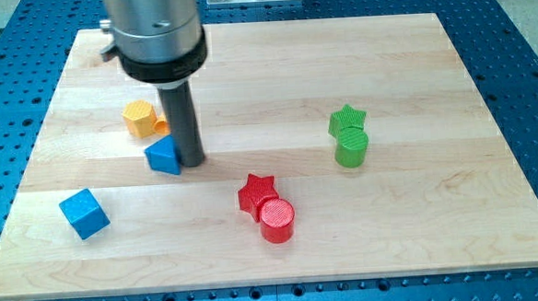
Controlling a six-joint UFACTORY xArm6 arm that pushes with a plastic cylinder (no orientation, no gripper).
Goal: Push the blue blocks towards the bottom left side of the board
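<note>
A blue triangular block (162, 157) sits left of the board's middle. My tip (192, 161) rests on the board right against that block's right side. A blue cube (83, 214) lies further toward the view's bottom left, apart from the triangular block. The rod rises from the tip to the large silver and black arm end at the view's top.
An orange block (140, 118) sits just above the blue triangular block, with a second orange piece partly hidden behind the rod. A red star (256, 192) touches a red cylinder (277, 220) below the middle. A green star (348, 121) touches a green cylinder (351, 149) at the right. The wooden board (439, 234) lies on a blue perforated table.
</note>
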